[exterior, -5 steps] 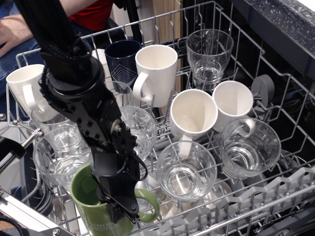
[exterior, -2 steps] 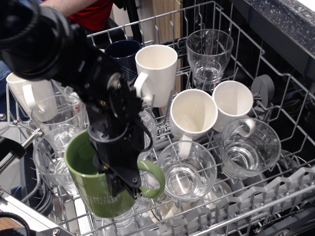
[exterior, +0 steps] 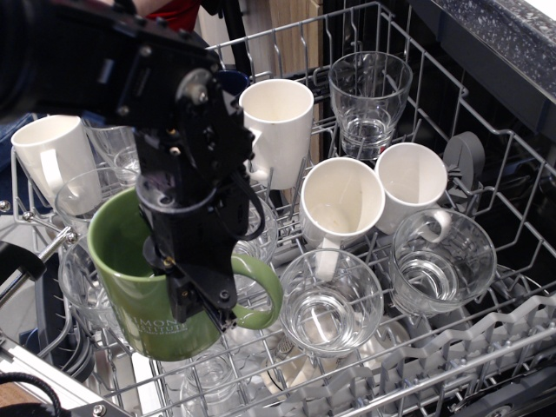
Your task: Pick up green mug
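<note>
the gripper is clamped on the rim of the green mug, one finger inside the cup wall and the other outside near the handle side, so the jaws are closed on the ceramic. compared with a second ago the mug has risen: then it sat low at the 7 o'clock corner of the dishwasher rack, with its base down among the wires; 0.4 s ago it was partly lifted; now it hangs higher still and appears clear of the wires, with the pale lettering low on its side fully visible and its loop handle pointing toward 3 o'clock. the mug has also drifted slightly toward 9 o'clock and tilts, mouth leaning toward 10 o'clock. the arm has swung up with it and now covers the dark navy mug at 12 o'clock of the gripper. judgement: the grasp has taken and the lift is under way, so the pick is essentially achieved. remaining concern: a rim pinch on glossy ceramic with a tilted load may slip. neighbours are close: a clear glass just beside the handle at 3 o'clock, another glass behind the mug at 10 o'clock, a white mug at 1 o'clock. none appears disturbed. a straight vertical rise looks the safest way out.
</note>
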